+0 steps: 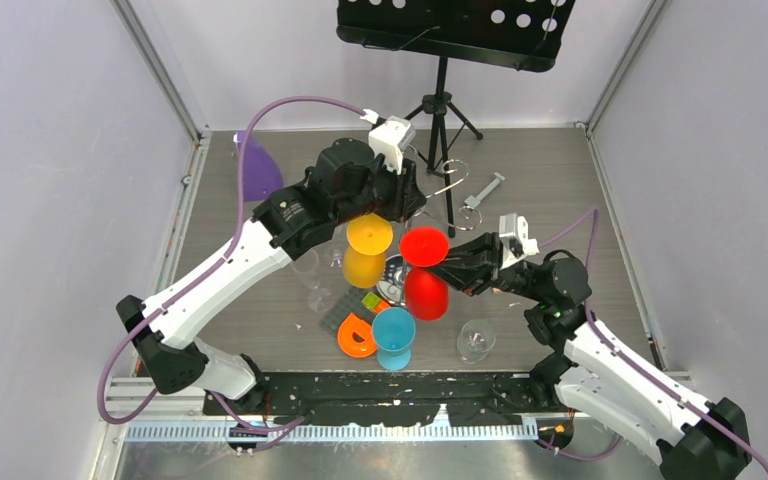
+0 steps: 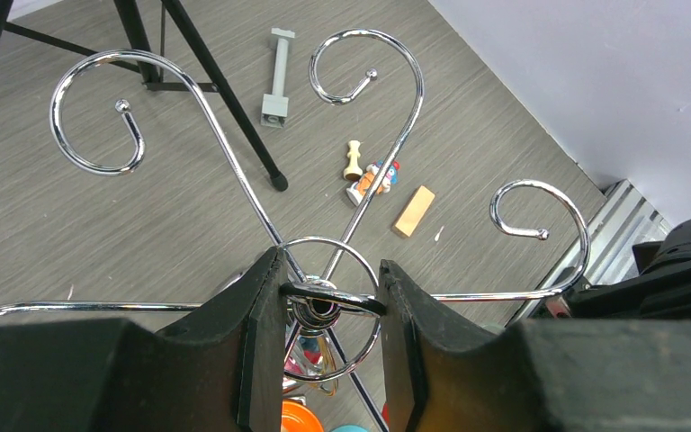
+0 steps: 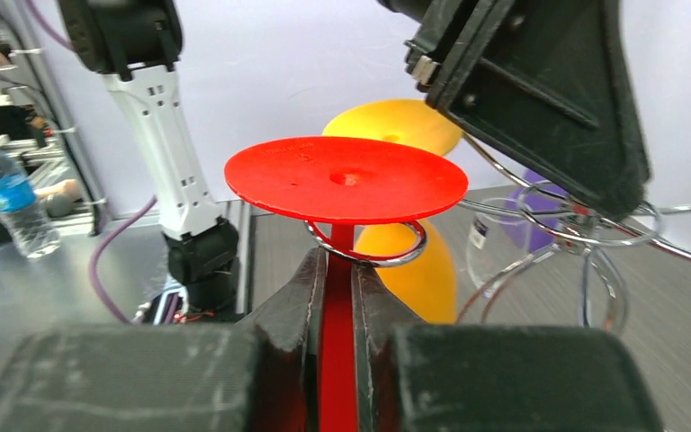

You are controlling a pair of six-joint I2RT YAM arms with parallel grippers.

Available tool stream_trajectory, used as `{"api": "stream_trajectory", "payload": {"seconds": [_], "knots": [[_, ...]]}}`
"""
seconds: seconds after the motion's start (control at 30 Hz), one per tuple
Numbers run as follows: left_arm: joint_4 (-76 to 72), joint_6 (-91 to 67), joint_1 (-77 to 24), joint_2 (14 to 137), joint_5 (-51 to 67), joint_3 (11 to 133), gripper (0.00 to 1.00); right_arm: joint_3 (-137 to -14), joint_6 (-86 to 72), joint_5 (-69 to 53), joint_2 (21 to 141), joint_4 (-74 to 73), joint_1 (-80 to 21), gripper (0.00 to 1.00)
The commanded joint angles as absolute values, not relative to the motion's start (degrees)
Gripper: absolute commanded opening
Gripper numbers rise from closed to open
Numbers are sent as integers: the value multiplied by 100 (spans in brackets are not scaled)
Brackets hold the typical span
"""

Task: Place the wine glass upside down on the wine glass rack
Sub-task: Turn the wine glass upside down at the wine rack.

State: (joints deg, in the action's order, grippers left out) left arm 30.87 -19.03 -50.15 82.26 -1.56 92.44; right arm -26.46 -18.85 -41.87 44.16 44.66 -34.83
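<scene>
Our right gripper (image 3: 337,270) is clamped on the stem of the inverted red wine glass (image 3: 346,180), just below its foot, where a wire curl rings it. Our left gripper (image 2: 328,301) pinches the wine glass rack (image 2: 234,171) at its hub.

Room around the wine glass rack (image 2: 313,310) is tight: the yellow wine glass (image 1: 368,250), red wine glass (image 1: 425,270) and blue wine glass (image 1: 393,335) crowd its post, and the left arm (image 1: 250,250) and right arm (image 1: 600,360) flank it. The music stand tripod (image 1: 442,110) blocks the far middle; the surface (image 1: 545,165) lies open at the far right corner.
</scene>
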Motion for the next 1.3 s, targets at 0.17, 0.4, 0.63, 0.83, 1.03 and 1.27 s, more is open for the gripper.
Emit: {"api": "stream_trajectory", "payload": {"seconds": [0.17,0.4,0.63,0.83,1.03,1.27], "knots": [[2962,-1902,-4983,8196,-174,9289,0,-3105,-705,-3192,4088,2870,-3541,5],[2977,-1899,-4986,8166,-172,9302,0,-3629,-131,-3267,4483,1610,-3542,9],[2946,-1898,-4983,8138,-149,9303,9,-3431,-49,-2931,4052,1595,-3541,45],[2920,-1916,-4984,8108,-117,9317,22,-3415,-36,-2562,3426,1178,-3542,62],[2892,-1908,-4983,7975,-210,9363,38,-3427,-64,-2534,2790,756,-3542,68],[2987,-1838,-4983,7908,-372,9500,51,-3532,-47,-2520,2438,332,-3538,74]]}}
